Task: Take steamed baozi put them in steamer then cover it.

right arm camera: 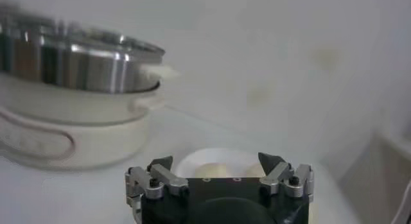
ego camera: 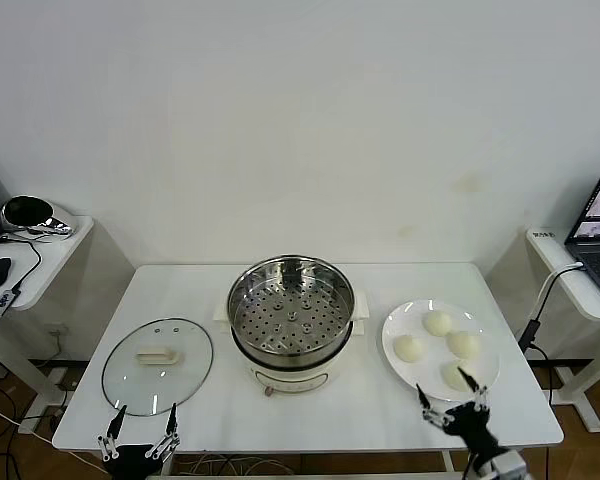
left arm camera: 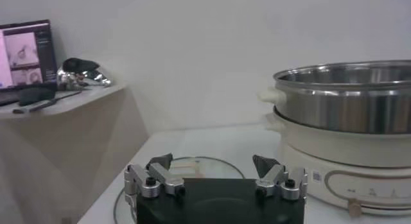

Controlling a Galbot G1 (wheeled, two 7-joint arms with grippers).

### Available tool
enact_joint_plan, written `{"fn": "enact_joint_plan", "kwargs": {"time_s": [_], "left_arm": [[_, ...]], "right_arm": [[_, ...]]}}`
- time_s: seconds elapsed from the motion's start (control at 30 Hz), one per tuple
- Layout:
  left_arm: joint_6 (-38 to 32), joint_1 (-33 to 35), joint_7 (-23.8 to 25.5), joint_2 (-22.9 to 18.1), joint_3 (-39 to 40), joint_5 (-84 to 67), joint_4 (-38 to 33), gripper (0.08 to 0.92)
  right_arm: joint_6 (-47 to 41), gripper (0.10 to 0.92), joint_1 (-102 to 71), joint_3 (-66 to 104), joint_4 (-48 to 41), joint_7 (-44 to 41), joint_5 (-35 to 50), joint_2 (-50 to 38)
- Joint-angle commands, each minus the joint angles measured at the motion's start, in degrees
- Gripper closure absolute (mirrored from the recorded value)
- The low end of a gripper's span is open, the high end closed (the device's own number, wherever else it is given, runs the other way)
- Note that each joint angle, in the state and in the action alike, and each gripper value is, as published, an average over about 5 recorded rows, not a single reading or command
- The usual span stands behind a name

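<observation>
Four steamed baozi (ego camera: 438,323) sit on a flat white plate (ego camera: 392,330) at about three o'clock from the steamer (ego camera: 291,320), which stands mid-bench with its perforated tray bare. At nine o'clock from the steamer the glass cover (ego camera: 158,366) lies flat on the white bench (ego camera: 180,285), handle up. The right claw (ego camera: 451,407) hovers at the plate's six o'clock edge, just beside the nearest bun, fingers spread wide and holding nothing. The left claw (ego camera: 139,434) waits at the cover's six o'clock rim, equally wide and empty.

From the left wrist, the left claw (left arm camera: 214,167) frames the cover's rim (left arm camera: 212,161) between open fingertips; the steamer's steel wall (left arm camera: 347,103) rises nearby on its cream base.

From the right wrist, the right claw (right arm camera: 217,166) spreads wide over the pale plate (right arm camera: 192,162), with the steamer (right arm camera: 77,58) beyond; the buns themselves are hard to separate here.

The buns look soft, light and easily dented, so a gentle pinch across the widest part seems wise. The cover is probably heavier, slick and breakable; its bar handle (ego camera: 158,355) is the sensible hold.
</observation>
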Motion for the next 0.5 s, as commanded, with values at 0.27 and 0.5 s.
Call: {"fn": "enact_joint_plan", "kwargs": {"time_s": [0.27,0.5], "left_arm": [[-1.0,-0.1,-1.4,-1.1,-0.1,8.5,2.2,0.177],[-1.2,-0.4,-2.8,-1.1,-0.2,10.1,3.8,0.177]], "right_arm": [[-8.7,0.203,34.3,-16.2,-13.6,-28.8,-10.1,-28.3],[-9.4,0.203,61.5,-43.2,-27.6,-39.2,-6.5,-28.5]]}}
